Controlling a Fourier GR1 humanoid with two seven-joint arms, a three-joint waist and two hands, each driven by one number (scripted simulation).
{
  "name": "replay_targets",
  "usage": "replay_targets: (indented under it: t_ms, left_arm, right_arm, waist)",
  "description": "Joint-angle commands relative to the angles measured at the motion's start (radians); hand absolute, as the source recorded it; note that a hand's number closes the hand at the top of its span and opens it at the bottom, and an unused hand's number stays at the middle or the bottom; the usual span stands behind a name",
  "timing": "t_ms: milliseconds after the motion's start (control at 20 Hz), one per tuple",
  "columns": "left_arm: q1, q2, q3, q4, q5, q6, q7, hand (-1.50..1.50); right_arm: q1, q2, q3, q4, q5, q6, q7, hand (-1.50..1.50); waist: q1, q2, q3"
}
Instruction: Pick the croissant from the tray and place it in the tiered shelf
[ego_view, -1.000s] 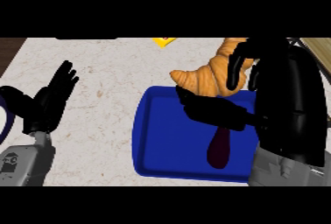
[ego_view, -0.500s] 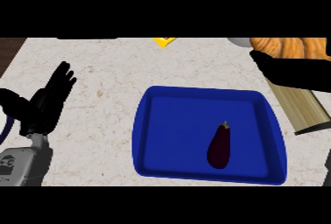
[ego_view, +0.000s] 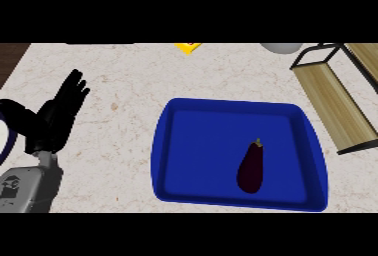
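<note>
The blue tray (ego_view: 192, 150) lies on the counter at centre right, holding only a dark purple eggplant (ego_view: 251, 167). The tiered shelf (ego_view: 336, 107), wooden slats in a black frame, stands at the right edge. No croissant shows anywhere in the head view. My left hand (ego_view: 55, 117) rests open at the left, fingers up. My right hand and its arm are out of the picture.
A yellow item (ego_view: 189, 47) lies at the counter's far edge, and a grey round object (ego_view: 280, 47) sits at the far right near the shelf's top corner. The counter's left edge borders dark wood.
My right hand lifted the croissant off the tray, carried it up and to the right, and has left the view with it. The shelf is now uncovered. My left hand has stayed still.
</note>
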Motion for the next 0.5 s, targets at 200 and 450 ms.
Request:
replay_targets:
  t_ms: [200, 450]
  left_arm:
    - [-0.05, 0.023, 0.03, -0.048, 0.013, -0.017, 0.103, 0.0]
    - [0.038, 0.0, 0.026, -0.035, -0.002, -0.053, -0.008, 0.0]
  right_arm:
    - [0.129, -0.069, -0.143, 0.082, -0.097, -0.045, -0.184, 1.5]
    - [0.189, -0.146, -0.264, 0.138, -0.203, -0.012, -0.275, 1.5]
  waist:
    - [0.006, 0.001, 0.0]
    - [0.003, 0.0, 0.0]
